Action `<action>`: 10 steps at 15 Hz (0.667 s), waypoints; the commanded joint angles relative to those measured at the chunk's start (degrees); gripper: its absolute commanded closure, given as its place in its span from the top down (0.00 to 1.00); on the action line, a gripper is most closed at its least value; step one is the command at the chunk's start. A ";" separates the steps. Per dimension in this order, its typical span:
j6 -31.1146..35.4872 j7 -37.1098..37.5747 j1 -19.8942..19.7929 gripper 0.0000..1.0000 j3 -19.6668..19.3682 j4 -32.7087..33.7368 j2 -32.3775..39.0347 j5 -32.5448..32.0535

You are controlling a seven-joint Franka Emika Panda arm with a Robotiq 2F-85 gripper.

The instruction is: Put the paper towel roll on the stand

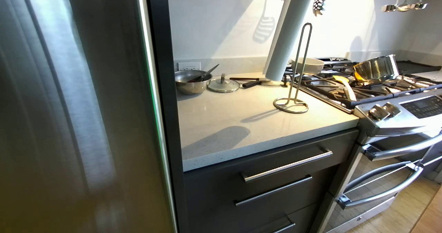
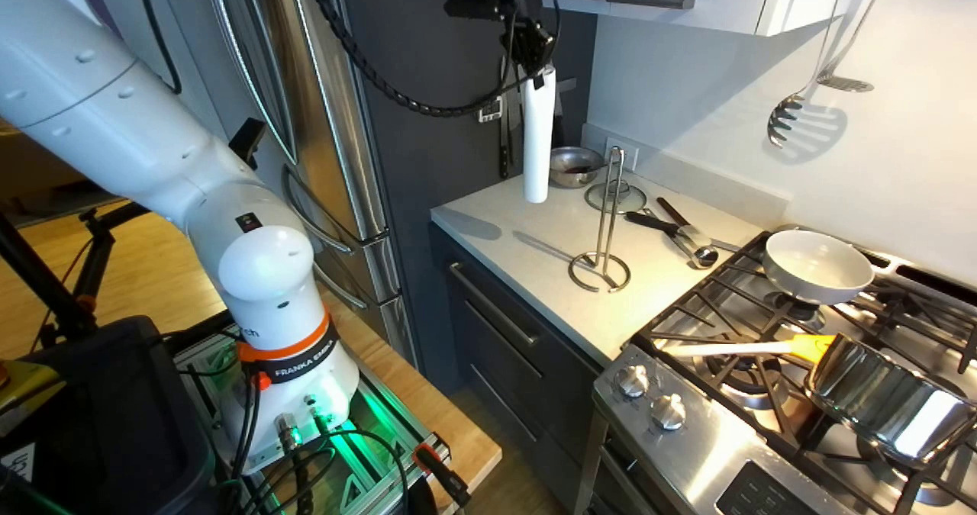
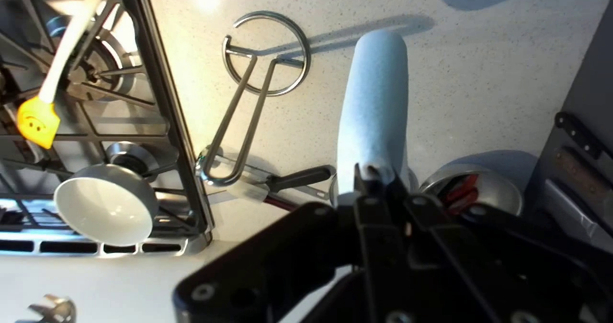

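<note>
Paper towel roll [image 2: 538, 141] in downward pincer [image 2: 544, 77]

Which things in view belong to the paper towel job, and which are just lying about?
Job in hand:
paper towel roll, held above the counter
gripper, closed on the roll's top end
stand, on the counter, no roll on it

Just lying about:
metal bowl, glass lid, black-handled utensil, on the counter
white bowl, shiny pot, yellow-headed spatula, on the stove

The stove [image 2: 706, 454] and refrigerator [image 1: 83, 108] make this a kitchen.
</note>
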 commanded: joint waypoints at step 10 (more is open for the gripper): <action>-7.75 0.79 -5.51 0.01 -0.71 12.40 -6.12 -10.45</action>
